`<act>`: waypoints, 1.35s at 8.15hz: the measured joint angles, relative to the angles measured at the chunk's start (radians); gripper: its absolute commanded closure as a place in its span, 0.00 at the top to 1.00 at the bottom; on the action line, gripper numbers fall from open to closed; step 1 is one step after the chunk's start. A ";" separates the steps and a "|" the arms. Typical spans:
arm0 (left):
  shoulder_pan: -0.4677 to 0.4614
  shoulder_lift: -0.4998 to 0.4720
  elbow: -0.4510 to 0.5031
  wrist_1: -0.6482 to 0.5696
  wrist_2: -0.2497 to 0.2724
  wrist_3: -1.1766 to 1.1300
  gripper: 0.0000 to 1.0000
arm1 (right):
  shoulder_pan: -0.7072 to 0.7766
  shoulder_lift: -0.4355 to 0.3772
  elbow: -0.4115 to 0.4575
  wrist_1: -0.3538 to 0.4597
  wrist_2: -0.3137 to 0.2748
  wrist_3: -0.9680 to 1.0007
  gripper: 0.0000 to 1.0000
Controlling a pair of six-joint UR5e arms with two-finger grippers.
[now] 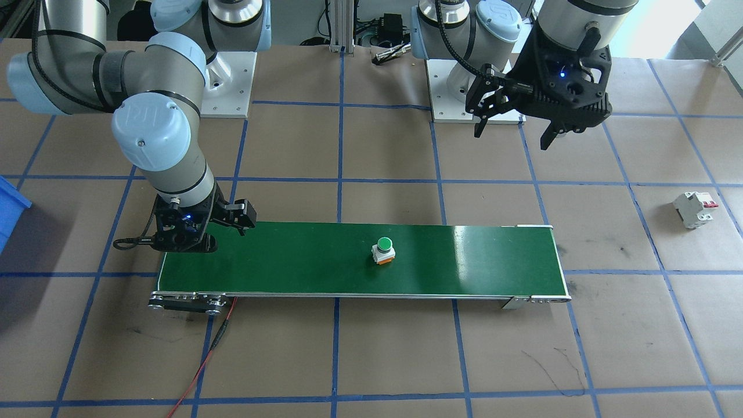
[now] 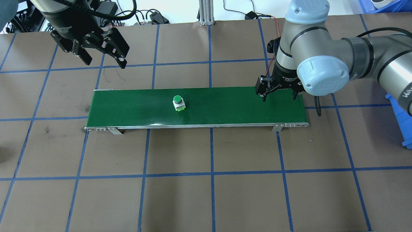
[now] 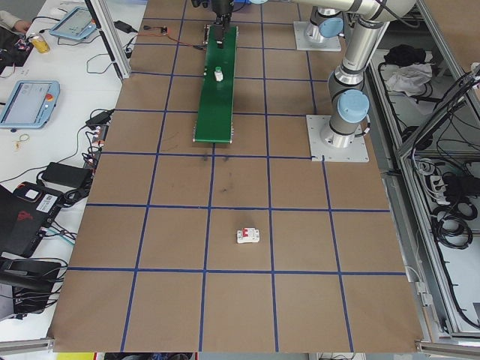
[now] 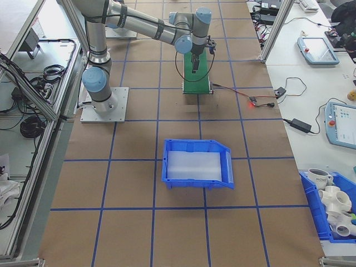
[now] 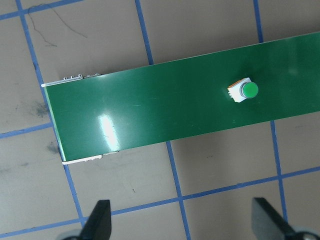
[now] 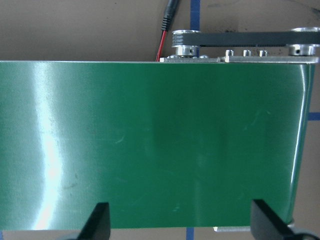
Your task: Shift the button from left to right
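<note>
Jaws on both grippers are standing spread and empty. Your right gripper point(image 2: 278, 95) is hanging low over the right end of the green belt point(image 2: 225, 106), your left gripper point(image 2: 99, 58) is hovering high off the belt's long side near its left end. The button point(image 2: 178, 103) is sitting upright mid-belt, left of centre, well apart from either gripper. You're waiting on the pickup step, I'd say; next you're needing the button under the right jaws, then closing on its body.
</note>
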 measured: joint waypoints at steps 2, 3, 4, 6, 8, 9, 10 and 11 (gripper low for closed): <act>-0.001 0.017 0.000 0.000 0.002 -0.001 1.00 | -0.004 0.016 0.004 -0.027 0.055 0.002 0.99; -0.002 0.021 -0.001 0.001 0.002 0.000 1.00 | -0.012 0.016 0.005 -0.029 0.134 0.004 0.99; -0.002 0.022 -0.001 0.002 0.002 0.001 1.00 | -0.032 0.012 0.009 -0.025 0.190 0.000 1.00; -0.002 0.022 -0.002 0.004 0.001 0.003 1.00 | -0.076 0.003 0.030 -0.015 0.272 -0.025 1.00; -0.002 0.024 -0.003 0.008 0.001 0.000 1.00 | -0.082 -0.003 0.038 -0.005 0.345 -0.002 1.00; -0.002 0.025 -0.003 0.009 0.001 -0.002 1.00 | -0.074 -0.005 0.036 -0.006 0.353 0.007 1.00; -0.002 0.024 -0.003 0.010 0.001 -0.004 1.00 | -0.062 -0.006 0.032 -0.010 0.356 0.020 1.00; -0.002 0.024 -0.003 0.011 0.001 -0.004 1.00 | -0.045 -0.005 0.028 -0.015 0.356 0.041 1.00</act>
